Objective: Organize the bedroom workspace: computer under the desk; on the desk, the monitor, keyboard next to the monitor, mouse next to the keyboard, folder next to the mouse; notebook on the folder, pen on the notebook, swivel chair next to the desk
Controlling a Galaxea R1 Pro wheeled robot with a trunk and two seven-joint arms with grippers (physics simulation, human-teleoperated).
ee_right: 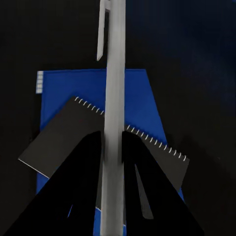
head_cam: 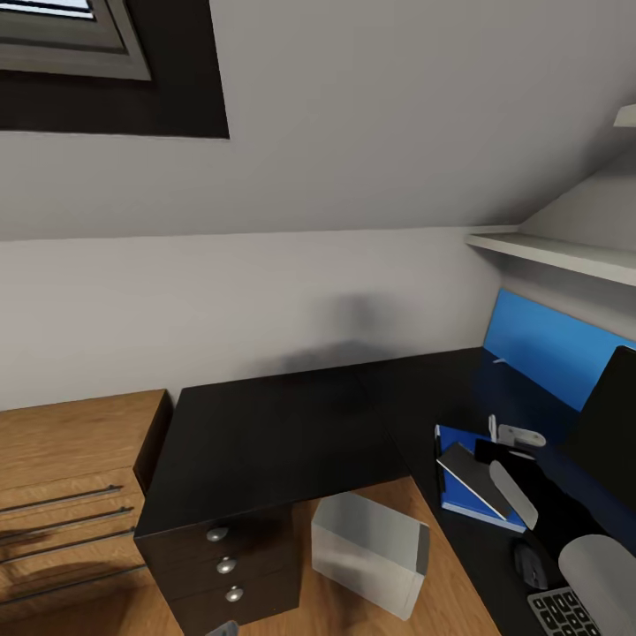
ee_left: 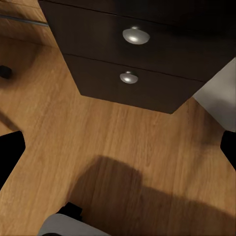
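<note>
Above the black desk [head_cam: 283,433], my right gripper [ee_right: 112,142] is shut on a grey pen [ee_right: 114,98]; both hover over the dark spiral notebook [ee_right: 59,142]. That notebook lies askew on the blue folder [ee_right: 73,88]. From the head camera, folder [head_cam: 455,439] and notebook [head_cam: 473,477] rest on the desk's right wing, with the right gripper [head_cam: 495,450] and pen [head_cam: 493,427] just over them. Mouse [head_cam: 528,565] and keyboard [head_cam: 565,614] lie nearer me, and the black monitor [head_cam: 609,424] stands at the right edge. The pale computer case [head_cam: 367,552] sits under the desk. My left gripper [ee_left: 120,142] hangs open over the floor.
A black drawer unit with round knobs [head_cam: 221,565] forms the desk's left end, and it shows close in the left wrist view [ee_left: 135,35]. A wooden dresser [head_cam: 71,495] stands left of it. A blue panel [head_cam: 552,349] and a white shelf [head_cam: 556,252] are on the right wall.
</note>
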